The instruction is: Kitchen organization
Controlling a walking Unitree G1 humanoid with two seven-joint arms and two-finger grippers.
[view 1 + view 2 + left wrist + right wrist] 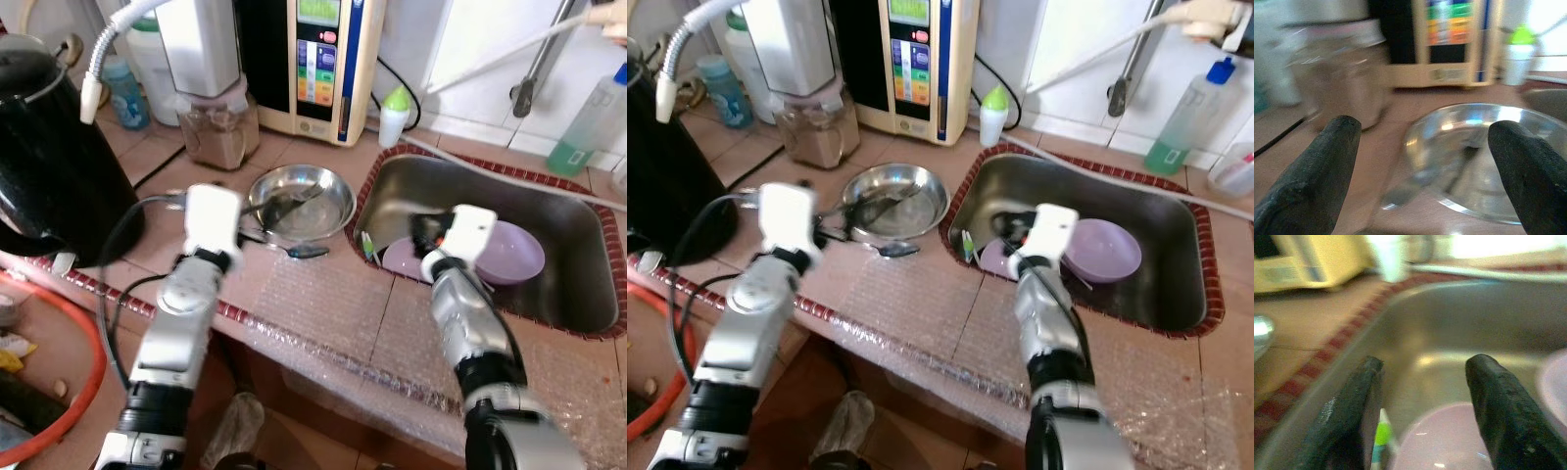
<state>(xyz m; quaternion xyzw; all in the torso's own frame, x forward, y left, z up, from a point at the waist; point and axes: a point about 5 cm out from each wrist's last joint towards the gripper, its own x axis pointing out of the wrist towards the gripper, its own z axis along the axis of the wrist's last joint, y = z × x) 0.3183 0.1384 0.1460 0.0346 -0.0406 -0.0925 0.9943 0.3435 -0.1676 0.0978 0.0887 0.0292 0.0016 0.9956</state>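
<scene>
Dishes are waiting in two places: you are hovering your left gripper (1422, 142), fingers spread wide and empty, before the steel bowl (300, 199) on the counter, while your right gripper (1422, 382), also open, is poised over the purple plate (1442, 440) in the sink (578, 245).

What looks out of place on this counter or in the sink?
A spoon lies loose on the counter beside the steel bowl, and a green-tipped brush or utensil leans against the sink wall beside the purple dishes.
</scene>
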